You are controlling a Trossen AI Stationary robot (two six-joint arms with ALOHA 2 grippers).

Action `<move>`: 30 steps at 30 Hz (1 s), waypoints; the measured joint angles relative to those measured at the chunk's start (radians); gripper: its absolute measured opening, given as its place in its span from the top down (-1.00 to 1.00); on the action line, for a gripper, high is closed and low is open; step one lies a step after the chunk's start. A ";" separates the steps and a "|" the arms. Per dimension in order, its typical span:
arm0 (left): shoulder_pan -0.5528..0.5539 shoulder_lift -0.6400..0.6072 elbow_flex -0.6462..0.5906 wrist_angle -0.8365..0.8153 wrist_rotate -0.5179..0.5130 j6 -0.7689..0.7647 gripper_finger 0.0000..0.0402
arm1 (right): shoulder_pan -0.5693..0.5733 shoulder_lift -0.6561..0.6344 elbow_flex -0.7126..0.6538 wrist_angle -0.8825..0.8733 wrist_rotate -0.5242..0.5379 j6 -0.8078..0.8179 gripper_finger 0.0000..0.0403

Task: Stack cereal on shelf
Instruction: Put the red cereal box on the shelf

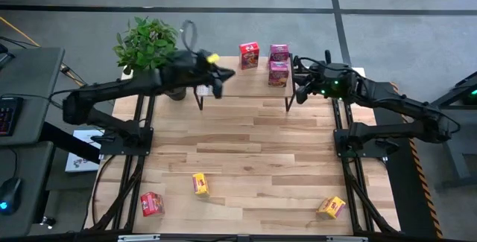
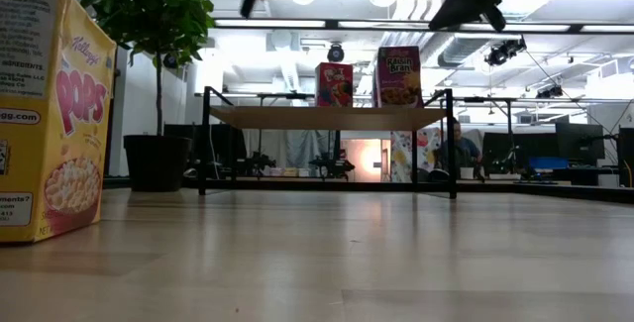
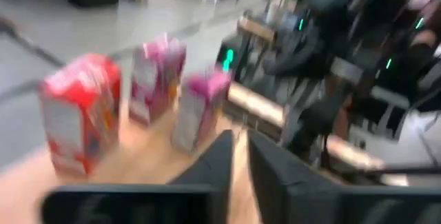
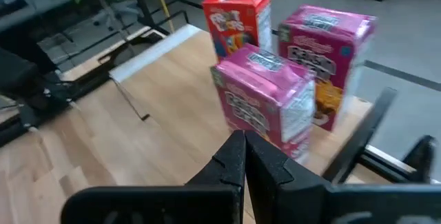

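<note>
The shelf (image 1: pixel 242 82) stands at the table's far side on black wire legs. A red box (image 1: pixel 249 54) and two pink boxes (image 1: pixel 279 52) (image 1: pixel 278 73) stand upright on its wood top. They also show in the right wrist view as the red box (image 4: pixel 238 21) and the pink boxes (image 4: pixel 265 100) (image 4: pixel 324 58). Two yellow boxes (image 1: pixel 200 184) (image 1: pixel 332 207) and a red box (image 1: pixel 151 203) lie on the table near its front edge. My left gripper (image 1: pixel 218 84) hangs shut and empty above the shelf's left part. My right gripper (image 1: pixel 299 87) hangs shut and empty above the shelf's right end, close to the nearer pink box.
A potted plant (image 1: pixel 145 45) stands at the table's far left corner, beside the shelf. The arms' black frames (image 1: pixel 134 138) (image 1: pixel 350 141) run along both table sides. In the low view a yellow box (image 2: pixel 50 114) stands close at the left.
</note>
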 joint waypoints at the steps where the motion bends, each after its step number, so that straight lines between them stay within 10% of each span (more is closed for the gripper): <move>1: -0.011 0.030 0.000 0.011 -0.006 -0.010 0.93 | -0.001 -0.003 0.000 -0.008 0.008 -0.001 1.00; 14: 0.010 0.326 0.000 0.257 -0.416 -0.081 1.00 | -0.002 -0.006 0.000 -0.032 0.011 0.004 1.00; 30: 0.104 0.401 0.001 0.331 -0.357 -0.093 1.00 | -0.002 -0.005 0.000 -0.032 0.015 0.003 1.00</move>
